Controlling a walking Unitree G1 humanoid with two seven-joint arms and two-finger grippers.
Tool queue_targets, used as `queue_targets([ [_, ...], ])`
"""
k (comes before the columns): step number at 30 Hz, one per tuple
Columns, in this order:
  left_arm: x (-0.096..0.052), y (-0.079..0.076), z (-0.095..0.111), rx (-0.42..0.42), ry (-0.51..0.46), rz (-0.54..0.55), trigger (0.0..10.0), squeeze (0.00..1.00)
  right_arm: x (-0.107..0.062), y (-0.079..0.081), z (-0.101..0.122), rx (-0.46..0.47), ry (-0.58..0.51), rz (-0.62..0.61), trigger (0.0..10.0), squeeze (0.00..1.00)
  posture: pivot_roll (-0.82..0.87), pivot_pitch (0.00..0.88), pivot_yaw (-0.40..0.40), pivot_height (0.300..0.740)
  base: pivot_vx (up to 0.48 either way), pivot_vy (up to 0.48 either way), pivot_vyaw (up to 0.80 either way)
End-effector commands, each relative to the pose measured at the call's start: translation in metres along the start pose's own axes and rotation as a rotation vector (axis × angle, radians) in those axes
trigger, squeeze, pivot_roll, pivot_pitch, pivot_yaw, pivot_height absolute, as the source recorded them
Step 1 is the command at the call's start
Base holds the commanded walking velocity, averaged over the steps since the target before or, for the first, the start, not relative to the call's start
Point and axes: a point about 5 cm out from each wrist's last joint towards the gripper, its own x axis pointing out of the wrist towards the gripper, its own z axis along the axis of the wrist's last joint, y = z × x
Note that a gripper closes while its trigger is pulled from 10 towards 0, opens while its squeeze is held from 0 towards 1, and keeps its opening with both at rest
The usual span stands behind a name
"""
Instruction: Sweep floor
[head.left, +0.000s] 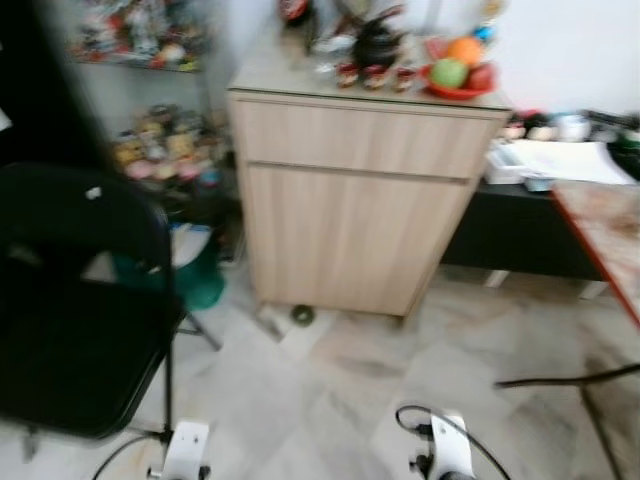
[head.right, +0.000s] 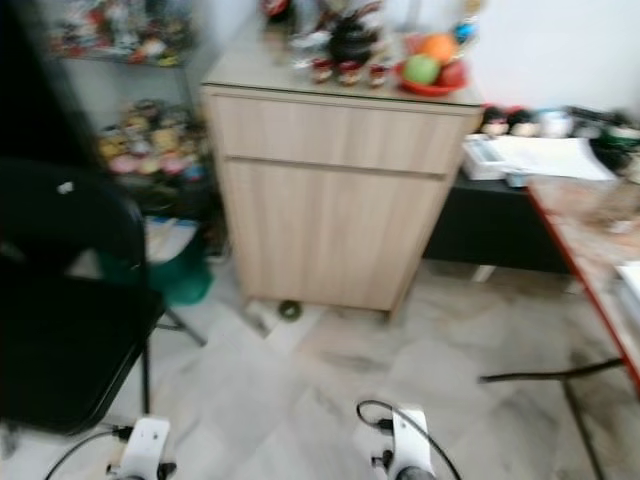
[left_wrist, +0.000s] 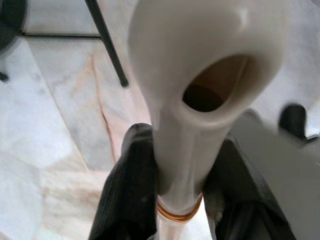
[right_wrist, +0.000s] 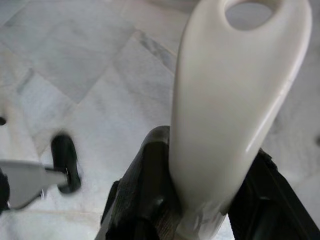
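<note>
In the left wrist view my left gripper (left_wrist: 182, 167) is shut on a cream plastic handle (left_wrist: 205, 60) that has an oval hole at its end and an orange band at its base. My right gripper (right_wrist: 205, 170) is shut on a second cream handle (right_wrist: 235, 90), flatter and ending in a loop. The tools below these handles are hidden. Pale marble floor tiles (head.left: 340, 400) lie under both. At the bottom of the eye views the two white wrists (head.left: 185, 450) (head.left: 447, 452) reach in. A small dark round thing (head.left: 302, 315) lies on the floor at the cabinet's foot.
A wooden cabinet (head.left: 350, 200) stands ahead, with fruit and bottles on top. A black folding chair (head.left: 70, 300) is close on the left, with a green bucket (head.left: 200, 280) behind it. A red-edged table (head.left: 600, 240) and a thin dark leg (head.left: 570, 380) are at the right.
</note>
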Motion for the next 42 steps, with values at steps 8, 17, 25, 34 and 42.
queue_targets([
  [8, -0.003, 0.038, 0.009, -0.041, -0.073, 0.024, 10.0, 0.00, -0.004, -0.010, -0.009, 0.268, -0.102, -0.014, 10.0, 0.00, -0.08, 0.014, -0.014, 0.740, -0.337, 0.000, 0.00],
  [17, -0.002, 0.040, 0.020, -0.036, -0.103, 0.020, 10.0, 0.00, -0.004, -0.011, -0.008, 0.266, -0.096, -0.021, 10.0, 0.00, -0.07, 0.018, -0.013, 0.740, -0.324, 0.000, 0.00],
  [25, -0.002, 0.038, 0.022, -0.032, -0.110, 0.016, 10.0, 0.00, -0.004, -0.012, -0.008, 0.260, -0.096, -0.019, 10.0, 0.00, -0.07, 0.028, -0.013, 0.740, -0.324, 0.000, 0.00],
  [34, -0.001, 0.034, 0.022, -0.030, -0.111, 0.006, 10.0, 0.00, -0.003, -0.012, -0.008, 0.253, -0.093, -0.017, 10.0, 0.00, -0.07, 0.033, -0.013, 0.740, -0.325, 0.000, 0.00],
  [42, -0.001, 0.033, 0.024, -0.027, -0.116, 0.004, 10.0, 0.00, -0.003, -0.012, -0.008, 0.245, -0.092, -0.010, 10.0, 0.00, -0.07, 0.039, -0.012, 0.740, -0.323, 0.000, 0.00],
])
